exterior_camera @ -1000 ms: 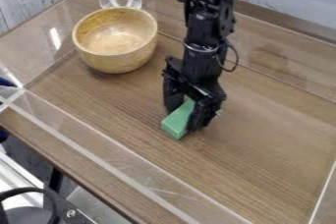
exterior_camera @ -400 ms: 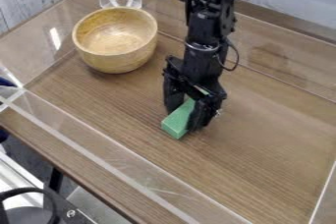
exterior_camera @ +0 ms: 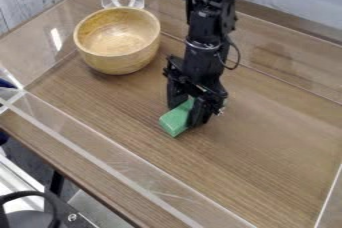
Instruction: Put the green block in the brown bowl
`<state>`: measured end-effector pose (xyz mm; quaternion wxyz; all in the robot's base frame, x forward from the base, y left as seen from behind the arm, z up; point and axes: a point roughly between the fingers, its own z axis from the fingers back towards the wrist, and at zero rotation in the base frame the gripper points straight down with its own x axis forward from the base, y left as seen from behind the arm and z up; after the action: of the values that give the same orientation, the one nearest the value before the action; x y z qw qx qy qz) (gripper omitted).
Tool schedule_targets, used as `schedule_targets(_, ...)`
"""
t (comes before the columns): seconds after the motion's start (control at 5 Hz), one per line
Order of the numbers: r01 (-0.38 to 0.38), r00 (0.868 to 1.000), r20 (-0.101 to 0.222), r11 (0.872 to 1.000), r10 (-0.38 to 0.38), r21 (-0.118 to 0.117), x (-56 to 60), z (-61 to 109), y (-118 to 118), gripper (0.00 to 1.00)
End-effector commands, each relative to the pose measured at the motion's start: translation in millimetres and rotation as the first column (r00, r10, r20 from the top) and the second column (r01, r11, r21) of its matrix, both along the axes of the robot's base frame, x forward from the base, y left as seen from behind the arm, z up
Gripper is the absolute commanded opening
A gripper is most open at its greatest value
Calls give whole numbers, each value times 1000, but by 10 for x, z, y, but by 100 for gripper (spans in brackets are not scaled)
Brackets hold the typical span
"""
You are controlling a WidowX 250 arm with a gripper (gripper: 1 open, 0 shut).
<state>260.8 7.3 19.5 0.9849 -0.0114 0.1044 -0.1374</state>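
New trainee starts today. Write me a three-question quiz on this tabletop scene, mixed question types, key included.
1. True or false: the green block already lies inside the brown bowl.
2. The gripper stands: A) over the bowl B) down at the block C) off the table.
3. Fill in: the bowl holds ____.

Key: 1 false; 2 B; 3 nothing.

Black arm upright, pincer (exterior_camera: 191, 111) pointing steeply down.

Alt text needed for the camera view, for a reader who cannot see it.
A black robot arm reaches down with its gripper around a green block lying on a wooden table. An empty brown bowl sits apart, toward the back left.
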Motion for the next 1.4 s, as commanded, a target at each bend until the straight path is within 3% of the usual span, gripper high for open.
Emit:
schedule_targets(0.0,11,1000,29,1000,-11,-8,47,100,11,0)
schedule_targets(0.4,-3,997,79,1000,4,-11,104,367,30,0)
schedule_targets(0.8,-97,973,209,995,97,-7,353,1078,288,0)
schedule_targets(1.0,-165,956,247,986,161,-6,434,1308,634,0)
schedule_targets(1.2,-231,941,255,973,223,2,473,1384,1047,0)
